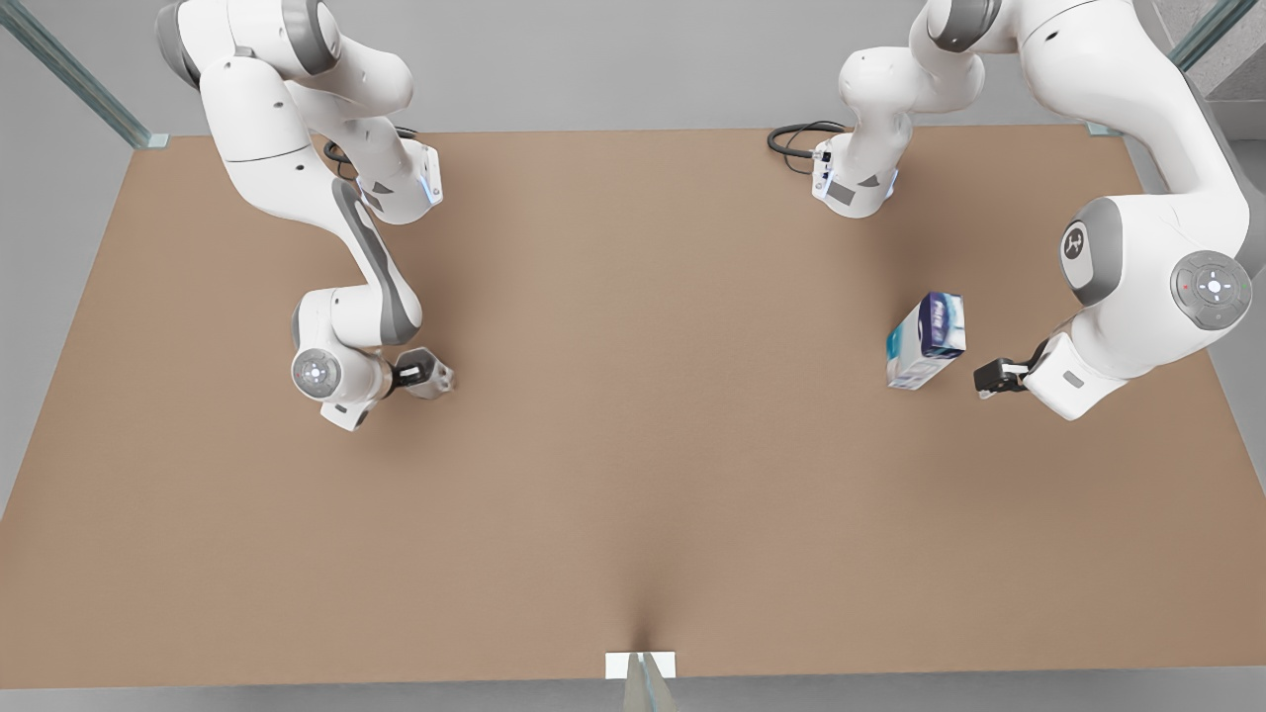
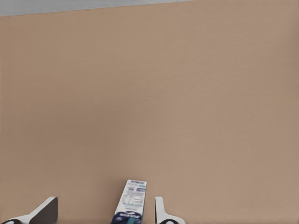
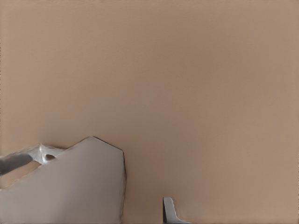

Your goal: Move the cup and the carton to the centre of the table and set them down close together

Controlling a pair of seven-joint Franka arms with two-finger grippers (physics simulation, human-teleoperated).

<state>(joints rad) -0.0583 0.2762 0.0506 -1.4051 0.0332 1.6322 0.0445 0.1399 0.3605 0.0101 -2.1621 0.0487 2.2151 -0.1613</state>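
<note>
The carton (image 1: 927,339), white with blue and teal print, stands on the table (image 1: 633,415) at the front view's right. My left gripper (image 1: 992,379) is low beside it, open. In the left wrist view the carton (image 2: 131,201) lies between the spread fingers (image 2: 161,212), nearer one of them. At the front view's left, the pale grey faceted cup (image 1: 431,375) is at the tip of my right gripper (image 1: 413,374). The cup (image 3: 70,186) looms close in the right wrist view. One finger (image 3: 170,210) stands apart from the cup's side, so this gripper is open.
Both arm bases stand at the far edge of the table, with a black cable (image 1: 796,138) by one. A small white bracket (image 1: 640,665) is fixed at the near edge. Apart from the carton, bare tabletop stretches between the two grippers.
</note>
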